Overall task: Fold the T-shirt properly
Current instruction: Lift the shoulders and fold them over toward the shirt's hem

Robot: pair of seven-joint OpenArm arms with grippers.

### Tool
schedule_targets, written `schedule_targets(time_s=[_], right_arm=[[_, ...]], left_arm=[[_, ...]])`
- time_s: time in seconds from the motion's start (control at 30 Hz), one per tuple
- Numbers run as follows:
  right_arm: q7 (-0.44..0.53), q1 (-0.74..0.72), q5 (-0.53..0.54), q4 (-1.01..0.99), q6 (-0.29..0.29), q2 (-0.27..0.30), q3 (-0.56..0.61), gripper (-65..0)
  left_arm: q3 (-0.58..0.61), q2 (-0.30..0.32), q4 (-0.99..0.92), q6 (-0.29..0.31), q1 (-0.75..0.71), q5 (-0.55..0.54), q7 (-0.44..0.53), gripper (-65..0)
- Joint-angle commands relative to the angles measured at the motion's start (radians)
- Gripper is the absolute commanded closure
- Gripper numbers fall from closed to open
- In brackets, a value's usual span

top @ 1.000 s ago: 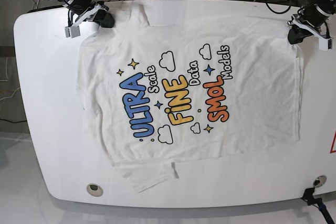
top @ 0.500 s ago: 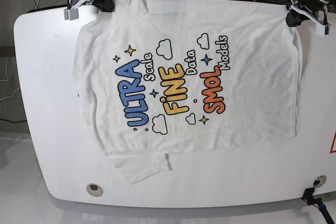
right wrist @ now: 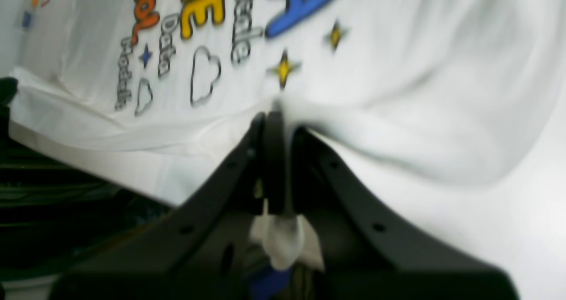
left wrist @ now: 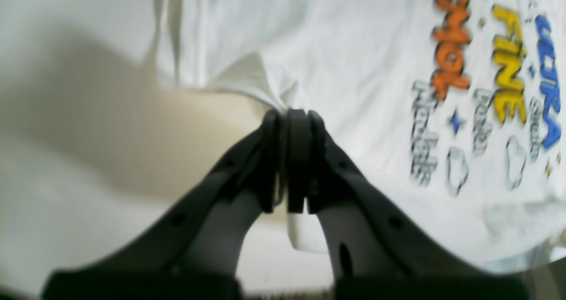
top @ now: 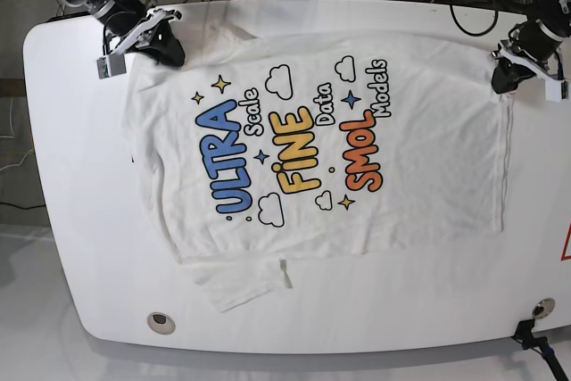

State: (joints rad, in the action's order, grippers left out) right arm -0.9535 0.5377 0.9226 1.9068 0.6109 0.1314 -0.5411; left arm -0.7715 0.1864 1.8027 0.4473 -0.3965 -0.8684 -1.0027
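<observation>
The T-shirt (top: 357, 176) lies print-up across the tabletop (top: 71, 176), its far edge pinched at both far corners by the clenched left gripper (top: 501, 79) and right gripper (top: 165, 46).

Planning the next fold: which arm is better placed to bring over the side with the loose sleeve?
Right. The right gripper pinches the T-shirt on the loose sleeve's side; the left gripper grips the opposite edge.

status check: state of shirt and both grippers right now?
T-shirt: unfolded, print up, spread on the table, one sleeve sticking out at the near edge.
Left gripper: shut on the T-shirt's edge.
Right gripper: shut on the T-shirt's edge.
</observation>
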Motion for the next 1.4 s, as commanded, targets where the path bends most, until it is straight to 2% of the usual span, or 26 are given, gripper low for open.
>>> schedule_targets(time_s=[0.0,0.1,0.3,0.37,0.53,0.73,0.87,1.23,1.37], right_arm=[[0.003,-0.052,0.025,-0.022,0.010,0.011,-0.001,0.0],[-0.054,-0.152,0.025,-0.092,0.010,0.012,-0.006,0.0],[-0.080,-0.304,0.025,-0.194,0.010,0.035,0.000,0.0],[-0.080,-0.344,0.023,-0.220,0.008,0.038,0.002,0.0],[-0.080,-0.426,0.023,-0.232,-0.059,0.061,0.016,0.0],[-0.080,-0.531,0.023,-0.358,-0.061,0.083,0.079,0.0],[-0.078,-0.591,0.023,-0.448,-0.061,0.084,0.085,0.0],[-0.077,-0.701,0.022,-0.531,-0.061,0.086,0.086,0.0],[-0.077,-0.716,-0.012,-0.536,-0.061,0.096,0.086,0.0]], left_arm=[[-0.006,0.014,0.012,0.003,0.028,-0.018,0.025,-2.6],[-0.001,0.014,-0.017,0.003,0.083,0.008,0.025,-2.6],[0.005,0.014,-0.096,0.003,0.156,0.056,0.025,-2.6],[0.020,0.032,-0.110,0.003,0.164,0.056,0.025,-2.6],[0.039,0.052,-0.200,0.003,0.225,0.056,0.025,-2.6],[0.050,0.081,-0.306,0.002,0.314,0.056,0.025,-2.6],[0.102,0.111,-0.375,0.002,0.367,0.056,0.025,-2.6],[0.140,0.111,-0.390,0.000,0.439,0.062,0.026,-2.6],[0.140,0.111,-0.459,0.002,0.489,0.153,0.026,-2.6]])
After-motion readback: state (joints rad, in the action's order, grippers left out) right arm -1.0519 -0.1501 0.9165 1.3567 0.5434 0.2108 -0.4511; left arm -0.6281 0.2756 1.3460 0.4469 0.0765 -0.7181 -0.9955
